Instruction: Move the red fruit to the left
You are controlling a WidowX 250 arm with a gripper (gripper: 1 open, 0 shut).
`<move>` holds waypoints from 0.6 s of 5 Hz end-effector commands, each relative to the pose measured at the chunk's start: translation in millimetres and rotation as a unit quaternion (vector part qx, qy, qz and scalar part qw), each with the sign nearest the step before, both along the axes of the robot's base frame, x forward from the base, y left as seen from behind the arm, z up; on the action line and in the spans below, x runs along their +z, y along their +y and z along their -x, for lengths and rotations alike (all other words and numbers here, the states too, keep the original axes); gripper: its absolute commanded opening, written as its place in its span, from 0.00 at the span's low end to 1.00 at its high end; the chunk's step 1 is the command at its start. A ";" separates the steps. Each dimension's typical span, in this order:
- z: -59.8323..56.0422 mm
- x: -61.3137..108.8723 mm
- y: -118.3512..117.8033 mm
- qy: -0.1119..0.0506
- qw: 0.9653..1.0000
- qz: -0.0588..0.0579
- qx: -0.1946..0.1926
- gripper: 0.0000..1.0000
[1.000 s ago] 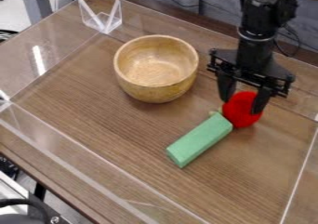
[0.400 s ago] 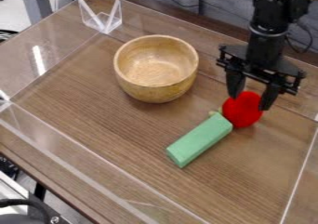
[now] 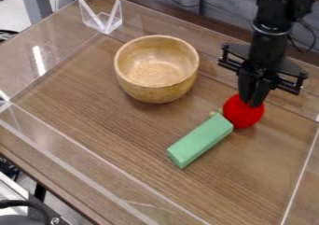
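The red fruit (image 3: 244, 113) is a small red ball resting on the wooden table, right of centre, just past the far end of a green block (image 3: 201, 140). My gripper (image 3: 255, 96) points straight down over it, its black fingers drawn together on the fruit's top. The fingertips hide the upper part of the fruit. The arm rises black and vertical above the gripper at the right of the view.
A wooden bowl (image 3: 157, 68) stands left of the gripper, toward the back. Clear acrylic walls (image 3: 50, 61) ring the table, with a folded clear piece (image 3: 103, 17) at the back left. The right wall runs close beside the gripper.
The fingers, spread wide around the fruit a second ago, have drawn in and shut on it. The fruit and the block have stayed where they were.
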State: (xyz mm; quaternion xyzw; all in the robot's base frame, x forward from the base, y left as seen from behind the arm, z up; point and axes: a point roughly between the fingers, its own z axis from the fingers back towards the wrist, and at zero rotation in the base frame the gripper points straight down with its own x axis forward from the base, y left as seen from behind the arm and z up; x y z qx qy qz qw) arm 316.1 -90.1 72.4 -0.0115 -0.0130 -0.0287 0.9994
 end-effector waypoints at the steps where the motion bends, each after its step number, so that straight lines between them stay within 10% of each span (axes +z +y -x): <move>1: -10.6 17.3 -5.5 -0.024 1.000 0.009 -0.013 1.00; 2: -3.5 20.4 -3.6 -0.020 0.999 0.011 -0.022 1.00; 3: 2.8 23.3 -0.7 -0.018 0.999 0.013 -0.027 0.00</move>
